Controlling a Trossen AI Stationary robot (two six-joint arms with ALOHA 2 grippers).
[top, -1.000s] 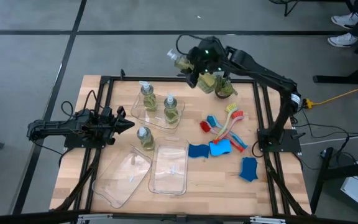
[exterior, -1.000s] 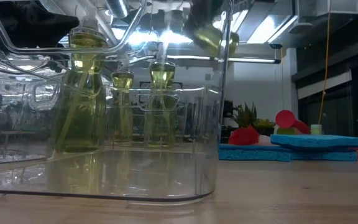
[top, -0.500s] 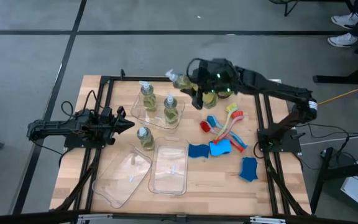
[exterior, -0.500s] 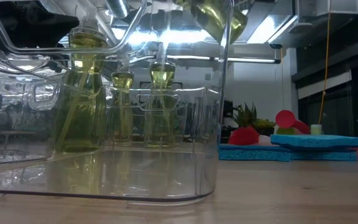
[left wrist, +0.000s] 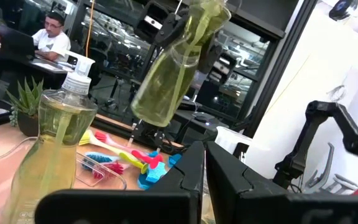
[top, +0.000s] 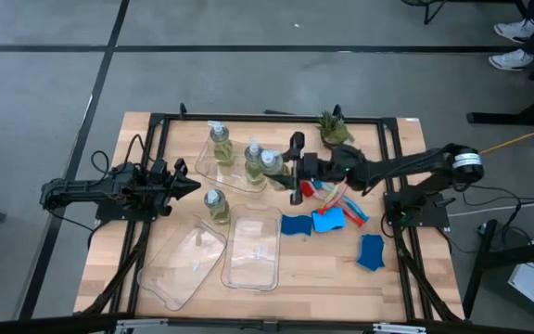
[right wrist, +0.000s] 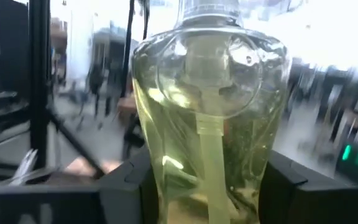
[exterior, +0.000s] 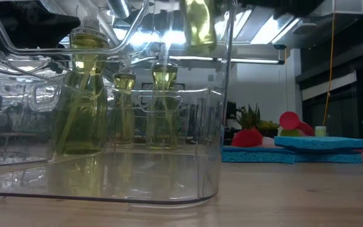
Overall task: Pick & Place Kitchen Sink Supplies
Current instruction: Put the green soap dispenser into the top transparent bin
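My right gripper (top: 291,172) reaches in from the table's right and is shut on a clear pump bottle of yellow-green liquid (top: 271,163), held above the right end of the far clear tray (top: 235,178). Two more bottles (top: 219,144) (top: 253,165) stand in that tray. A third (top: 216,204) stands just in front of it. Blue sponge pieces (top: 295,224) (top: 371,250) and the red, blue and yellow-green brushes (top: 339,192) lie on the table to the right. My left gripper (top: 196,186) waits shut at the left, touching nothing. My right gripper pinches the bottle's body (right wrist: 166,168) between its two fingers (right wrist: 120,186), one on each side of its lower half. The fingers come about level from the table's right side. The bottle is lifted clear, pump end up and somewhat tilted (left wrist: 169,74).
Two more clear trays (top: 182,264) (top: 253,252) lie at the near left. A small potted plant (top: 334,128) stands at the far edge. A black frame (top: 156,125) runs around the table. A person sits in the room beyond (left wrist: 51,37).
My right gripper has swung from the far edge by the plant toward the tray, tipping from pointing down to about level. The bottle went with it, still held clear, and now stands more upright over the tray's right end.
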